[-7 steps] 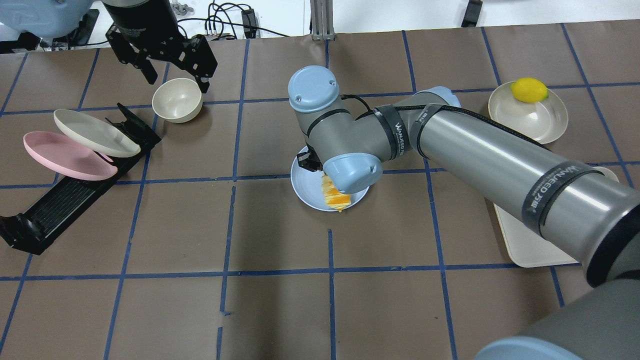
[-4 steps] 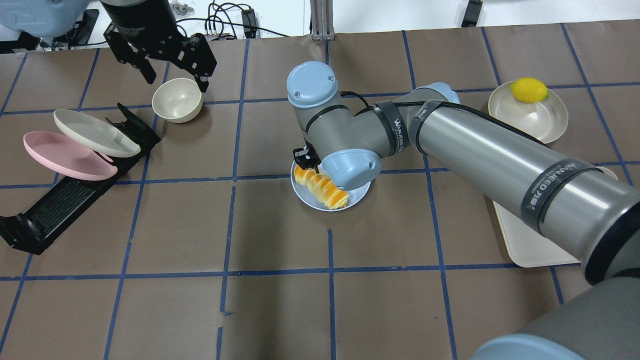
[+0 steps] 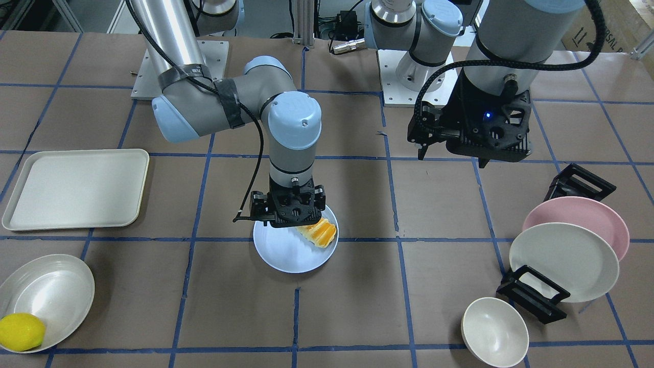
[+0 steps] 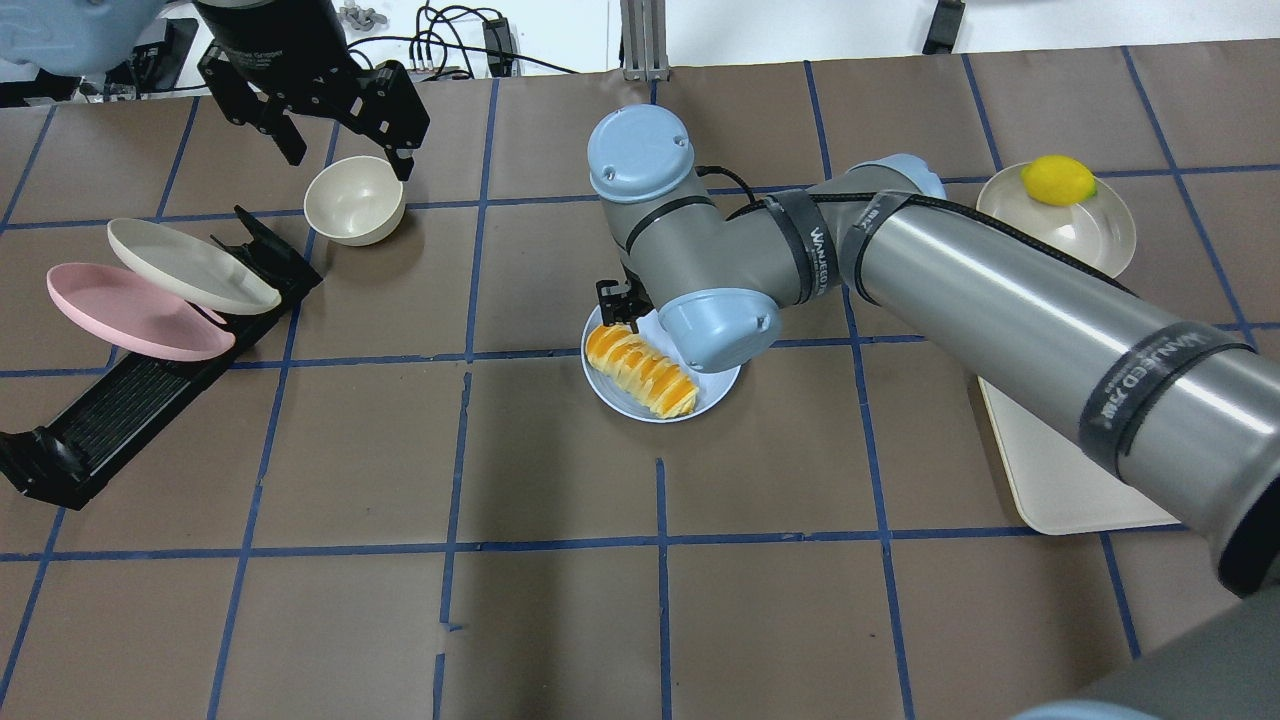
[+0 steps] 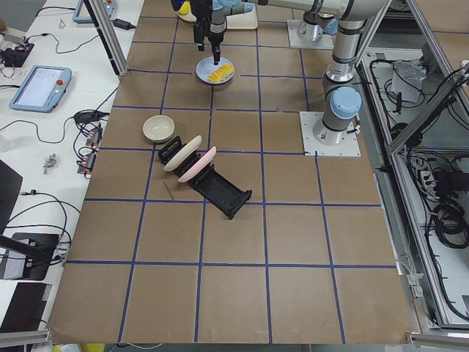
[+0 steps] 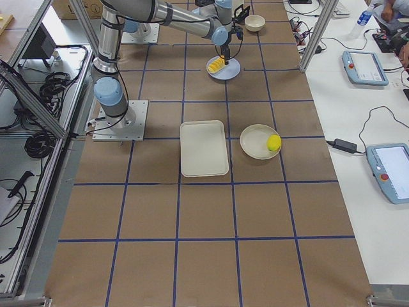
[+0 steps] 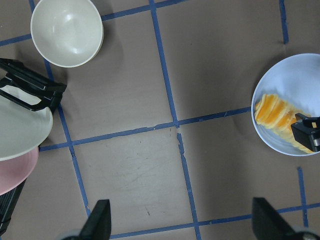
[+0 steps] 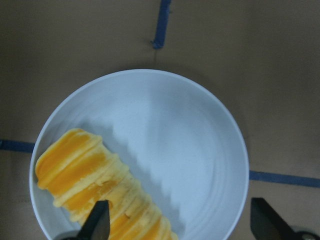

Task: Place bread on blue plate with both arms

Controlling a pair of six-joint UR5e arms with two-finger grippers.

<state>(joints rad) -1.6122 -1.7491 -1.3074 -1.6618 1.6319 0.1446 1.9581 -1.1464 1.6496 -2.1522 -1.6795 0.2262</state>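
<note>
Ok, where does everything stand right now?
bread: lying on the blue plate, not gripped
blue plate: flat on the table
right gripper: open, over the blue plate
left gripper: open, holding nothing
bowl: upright
lemon: in the cream dish
pink plate and cream plate: tilted in the rack

Reaches in from four o'clock of the overhead view with the right arm (image 4: 1000,300), wrist bent straight down at centre, right gripper (image 3: 289,217) pointing down, jaws spread wide. Holds the left gripper (image 4: 335,135) raised at eleven o'clock, likewise pointing down, fingers (image 7: 100,222) parted wide.
</note>
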